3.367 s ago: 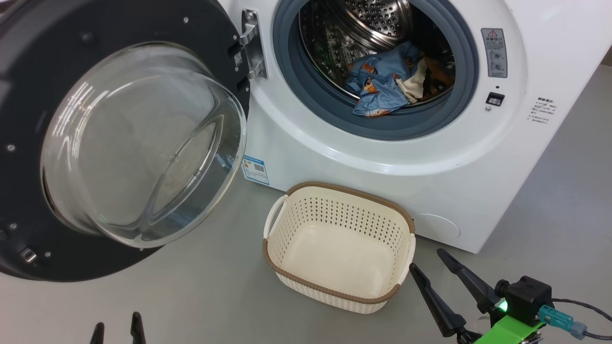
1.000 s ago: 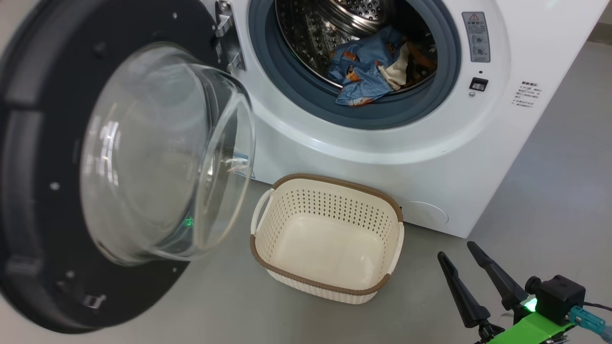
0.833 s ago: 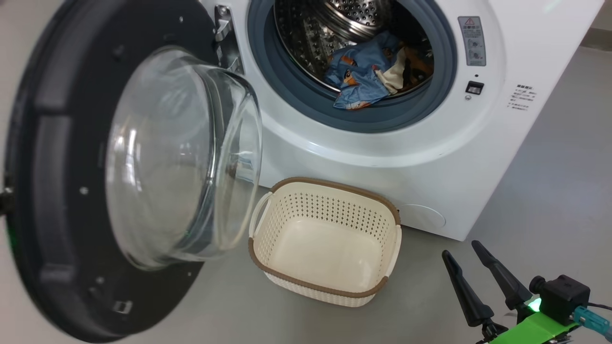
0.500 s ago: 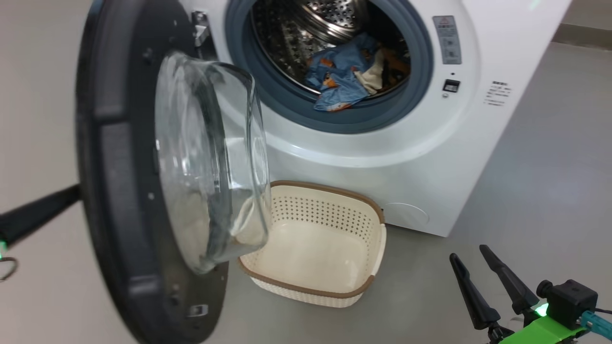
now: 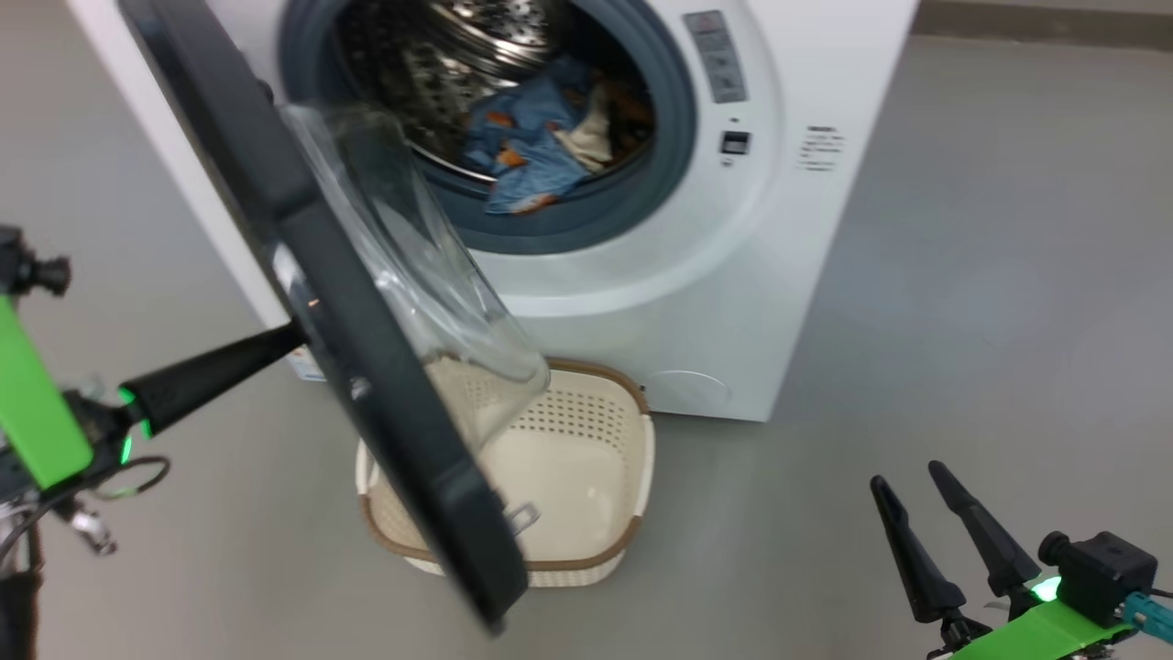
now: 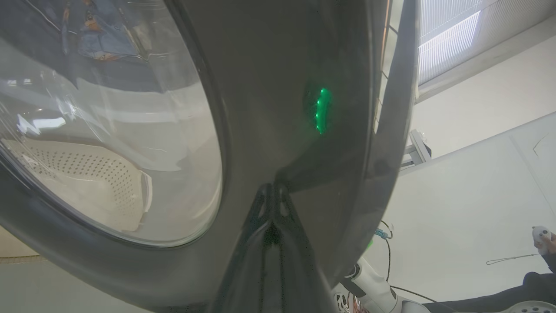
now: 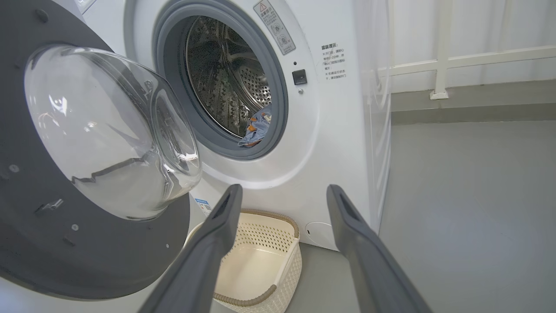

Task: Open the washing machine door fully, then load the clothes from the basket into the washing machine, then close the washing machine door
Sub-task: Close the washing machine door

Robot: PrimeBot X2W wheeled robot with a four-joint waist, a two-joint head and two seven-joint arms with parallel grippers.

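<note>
The washing machine door (image 5: 367, 367) stands edge-on in the head view, about halfway round, its glass bowl facing the drum. My left gripper (image 5: 290, 338) is shut, with its tips (image 6: 271, 188) pressed against the door's black outer face (image 6: 260, 87). The clothes (image 5: 531, 147) lie inside the steel drum of the white washing machine (image 5: 696, 302), also seen from the right wrist (image 7: 256, 128). On the floor below, the basket (image 5: 586, 458) is empty and partly hidden by the door. My right gripper (image 5: 905, 474) hangs open at the lower right, holding nothing (image 7: 283, 189).
Grey floor spreads out to the right of the machine (image 7: 469, 208). A white railing and wall run behind it (image 7: 438, 61). In the left wrist view a person's hand (image 6: 543, 237) shows at the lower right edge.
The door has swung from wide open to about halfway round. My shut left gripper has come into view behind it, against its outer face. The head camera has turned; the right gripper stays open.
</note>
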